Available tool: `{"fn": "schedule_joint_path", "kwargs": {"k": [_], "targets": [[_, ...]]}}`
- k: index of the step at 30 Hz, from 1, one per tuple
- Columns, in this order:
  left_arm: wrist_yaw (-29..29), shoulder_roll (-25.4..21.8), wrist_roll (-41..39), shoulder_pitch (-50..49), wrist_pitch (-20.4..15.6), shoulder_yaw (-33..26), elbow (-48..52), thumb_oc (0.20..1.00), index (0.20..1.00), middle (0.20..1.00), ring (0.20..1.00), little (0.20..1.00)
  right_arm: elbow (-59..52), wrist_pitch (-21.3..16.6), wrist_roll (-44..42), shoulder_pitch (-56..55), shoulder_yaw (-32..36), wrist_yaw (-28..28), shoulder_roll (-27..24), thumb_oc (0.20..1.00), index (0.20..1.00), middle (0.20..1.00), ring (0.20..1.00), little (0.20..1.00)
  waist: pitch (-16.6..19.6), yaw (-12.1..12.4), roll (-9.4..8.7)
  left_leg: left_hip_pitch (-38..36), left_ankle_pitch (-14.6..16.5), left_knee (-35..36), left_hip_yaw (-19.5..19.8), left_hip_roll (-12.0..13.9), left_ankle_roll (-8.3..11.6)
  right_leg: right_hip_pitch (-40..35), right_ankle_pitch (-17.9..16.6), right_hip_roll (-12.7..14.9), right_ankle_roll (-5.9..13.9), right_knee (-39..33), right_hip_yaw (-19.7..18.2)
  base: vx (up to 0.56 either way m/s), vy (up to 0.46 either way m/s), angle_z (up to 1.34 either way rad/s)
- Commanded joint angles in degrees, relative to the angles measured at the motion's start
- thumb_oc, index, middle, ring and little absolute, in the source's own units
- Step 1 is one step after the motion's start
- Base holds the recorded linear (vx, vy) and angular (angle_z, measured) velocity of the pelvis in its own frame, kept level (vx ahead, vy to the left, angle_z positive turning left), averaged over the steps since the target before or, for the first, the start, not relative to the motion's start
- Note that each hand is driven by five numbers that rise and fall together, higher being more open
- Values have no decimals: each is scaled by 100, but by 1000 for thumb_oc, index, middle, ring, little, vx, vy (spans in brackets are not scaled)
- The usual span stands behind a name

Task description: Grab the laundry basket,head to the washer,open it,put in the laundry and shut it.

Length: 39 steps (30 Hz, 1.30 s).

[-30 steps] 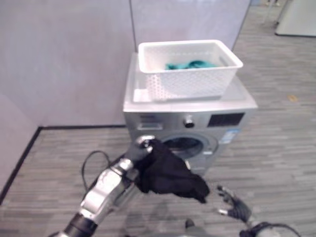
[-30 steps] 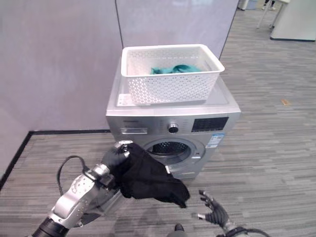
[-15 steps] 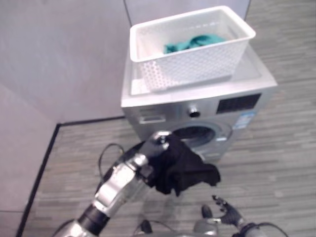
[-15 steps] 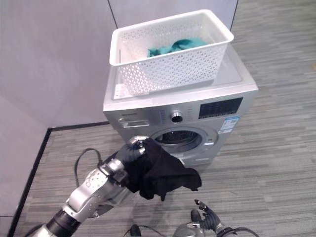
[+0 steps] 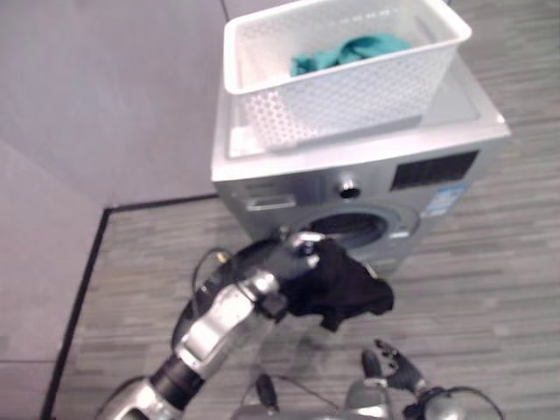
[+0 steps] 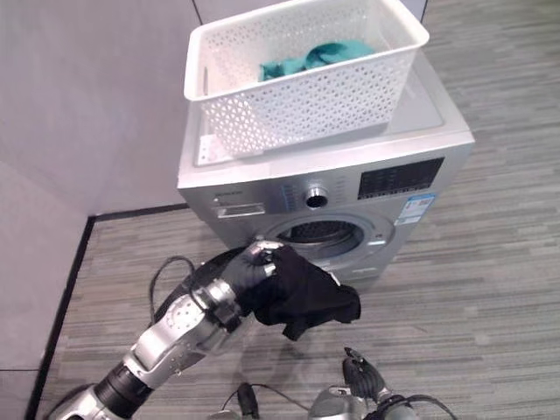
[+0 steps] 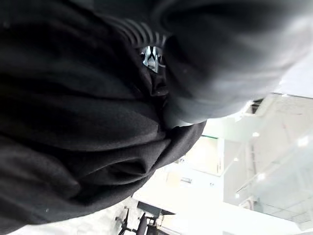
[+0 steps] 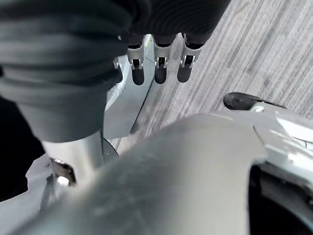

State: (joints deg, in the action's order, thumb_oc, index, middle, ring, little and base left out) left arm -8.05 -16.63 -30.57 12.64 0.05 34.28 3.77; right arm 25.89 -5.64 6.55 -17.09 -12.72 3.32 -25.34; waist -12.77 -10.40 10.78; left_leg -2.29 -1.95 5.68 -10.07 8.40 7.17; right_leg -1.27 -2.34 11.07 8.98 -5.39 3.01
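Left eye view and right eye view, head camera looking down: nearest the robot, at the lower edge, the right hand (image 5: 394,374) hangs low over the grey plank floor (image 5: 490,289) with its dark-tipped fingers loosely spread and nothing between them; the right wrist view shows those fingers (image 8: 157,58) straight above the same floor. Farther forward, the left hand (image 6: 261,267) is raised before the washer and is curled round a black garment (image 6: 308,296), which bunches at the hand and droops in a fold toward the robot's right. The left wrist view shows the same black cloth (image 7: 73,122) wrapped close over the hand's ribbed cover. Just beyond the garment stands the silver washer (image 6: 350,188), its round door (image 5: 219,289) swung open to the robot's left behind the left forearm, so that the drum opening (image 6: 319,234) is exposed; the garment hangs in front of and slightly below this opening, outside the drum. On top of the washer rests the white perforated laundry basket (image 5: 350,92), and inside it lies a teal garment (image 5: 350,51). Behind the washer rises a pale grey wall (image 5: 105,96).
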Motion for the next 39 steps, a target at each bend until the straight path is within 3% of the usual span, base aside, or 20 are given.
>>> {"fn": "schedule_joint_path", "kwargs": {"k": [1,9,11,13,16,17,18,19,20,22,24,25,30,33,39], "targets": [[-12,392,-175,895,-495,-2,-314,200,200,200,200,200,-34,-125,69,187,-47,-181,-225,1000,1000,1000,1000,1000,-128,-76,60,-66,160,-306,38,-4,-136,303,470,-305,-356,219,294,-39,-36,4],[175,510,-122,1239,-558,125,-597,200,200,200,200,200,158,-179,-180,369,-12,-509,-67,1000,1000,1000,1000,1000,-245,-79,-101,355,-165,-208,171,139,-26,540,465,-393,-462,144,565,-76,-77,28],[247,574,-100,1358,-582,128,-651,200,200,200,200,200,275,-219,-336,436,74,-663,-20,1000,1000,1000,1000,1000,-303,-82,-248,518,-31,-681,298,168,-32,563,448,-370,-526,115,601,-149,-58,22],[244,563,-139,1347,-589,142,-703,200,200,200,200,200,333,-220,-425,458,-40,-580,-36,1000,1000,1000,1000,1000,-201,-189,-423,298,448,-2070,230,261,-162,908,382,-334,-626,243,672,-226,-80,67],[188,460,-90,1210,-555,147,-628,200,200,200,200,200,300,-216,-455,409,-75,-492,11,1000,1000,1000,1000,1000,-30,-302,-357,47,580,-2691,324,194,-191,1250,354,-471,-687,371,784,-124,-40,67],[140,387,-91,1101,-521,153,-554,200,200,200,200,200,326,-207,-477,412,-73,-476,57,1000,1000,1000,1000,1000,60,-406,-176,-409,629,-2313,297,65,-220,1501,329,-573,-677,503,931,-58,10,-11],[140,388,-91,1096,-518,151,-550,200,200,200,200,200,325,-207,-478,409,-75,-476,53,1000,1000,1000,1000,1000,59,-410,-169,-425,625,-2294,297,71,-218,1496,338,-578,-676,510,936,-130,122,23],[138,374,-102,1076,-521,210,-548,200,200,200,200,200,348,-170,-491,432,-57,-496,81,1000,1000,1000,1000,1000,70,-616,84,-891,815,-1684,-39,194,-205,1783,361,-620,-596,693,1013,-119,178,56],[151,364,-117,1099,-535,202,-567,200,200,200,200,200,341,-161,-464,472,-58,-504,62,1000,1000,1000,1000,1000,90,-640,168,-948,745,-1430,-85,200,-161,1976,320,-627,-576,753,1000,-236,212,79],[160,369,-105,1112,-554,195,-591,200,200,200,200,200,323,-166,-437,529,-79,-520,53,1000,1000,1000,1000,1000,144,-617,175,-862,609,-1214,-18,80,-171,2246,169,-572,-581,819,1036,-157,90,53],[174,362,-51,1126,-565,206,-650,200,200,200,200,200,317,-163,-431,574,-81,-537,93,1000,1000,1000,1000,1000,228,-594,276,-927,787,-908,25,28,-204,2448,119,-579,-458,832,982,-50,101,2],[204,392,-17,1192,-578,213,-737,200,200,200,200,200,320,-157,-417,595,-95,-543,104,1000,1000,1000,1000,1000,261,-582,243,-927,763,-757,-84,-52,-219,2563,-36,-509,-483,848,1041,-98,141,3],[275,536,101,1384,-596,209,-904,200,200,200,200,200,344,-121,-275,704,-260,-537,122,1000,1000,1000,1000,1000,178,-445,194,-882,1315,-406,-158,-449,-430,2864,-321,-360,-326,934,1037,-98,78,-7],[237,543,165,1381,-599,229,-975,200,200,200,200,200,347,-96,-257,694,-258,-510,129,1000,1000,1000,1000,1000,110,-414,238,-916,1558,-365,-109,-504,-510,2902,-322,-322,-218,999,991,-14,47,-17],[264,538,229,1325,-610,175,-1078,200,200,200,200,200,454,-89,-258,758,-333,-476,144,1000,1000,1000,1000,1000,-12,-402,129,-887,1865,-457,-107,-642,-628,2949,-433,-188,-159,1118,1034,4,10,-2]]}}
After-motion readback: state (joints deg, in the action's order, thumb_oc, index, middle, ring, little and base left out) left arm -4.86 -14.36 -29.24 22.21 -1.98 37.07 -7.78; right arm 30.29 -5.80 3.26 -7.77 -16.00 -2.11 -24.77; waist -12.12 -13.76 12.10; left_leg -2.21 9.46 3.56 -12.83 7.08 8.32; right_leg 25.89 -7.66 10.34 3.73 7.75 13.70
